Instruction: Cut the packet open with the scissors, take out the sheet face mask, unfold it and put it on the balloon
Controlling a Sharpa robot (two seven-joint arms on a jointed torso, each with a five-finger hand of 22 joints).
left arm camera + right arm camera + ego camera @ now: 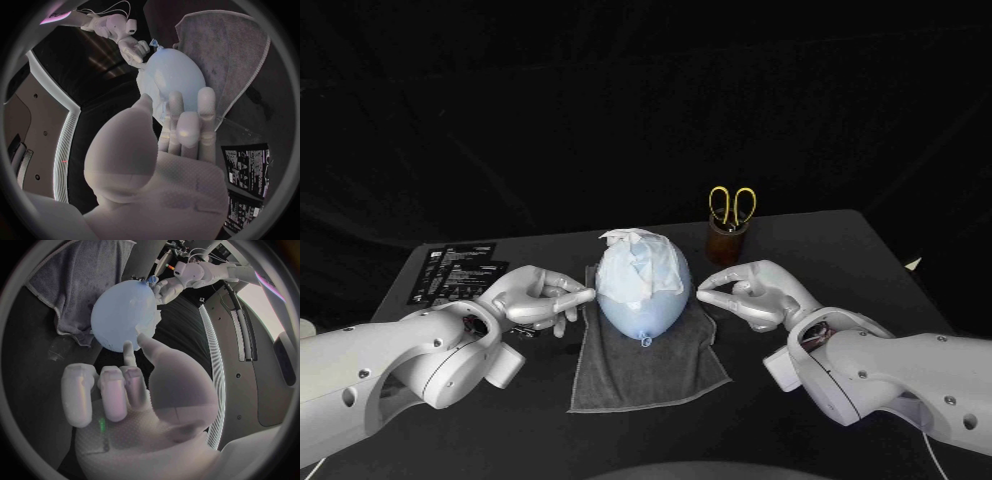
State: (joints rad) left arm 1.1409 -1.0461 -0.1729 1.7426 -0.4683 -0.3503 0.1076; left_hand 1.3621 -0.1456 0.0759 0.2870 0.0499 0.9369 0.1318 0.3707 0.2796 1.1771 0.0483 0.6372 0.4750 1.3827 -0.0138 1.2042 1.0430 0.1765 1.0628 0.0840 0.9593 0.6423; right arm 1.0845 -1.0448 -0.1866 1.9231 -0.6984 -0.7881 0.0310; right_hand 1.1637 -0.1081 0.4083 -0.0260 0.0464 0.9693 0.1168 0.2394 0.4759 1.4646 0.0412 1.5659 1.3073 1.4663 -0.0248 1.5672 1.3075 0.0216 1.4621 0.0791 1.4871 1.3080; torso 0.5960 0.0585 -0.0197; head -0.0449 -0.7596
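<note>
Head view: on the black table [877,250], a grey towel [646,375] bearing the pale blue balloon [646,305], with the left hand [531,298] and right hand [759,292] either side, fingers close together at its flanks. Cannot tell whether either pinches anything. Crumpled sheet mask [632,262] on the balloon's far end; black packet [456,272] at left; scissors [731,204] in a brown holder [724,245], blades hidden.

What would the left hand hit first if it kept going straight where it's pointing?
Probably the balloon: the left hand points at its side, touching or almost touching; depth is unclear.
</note>
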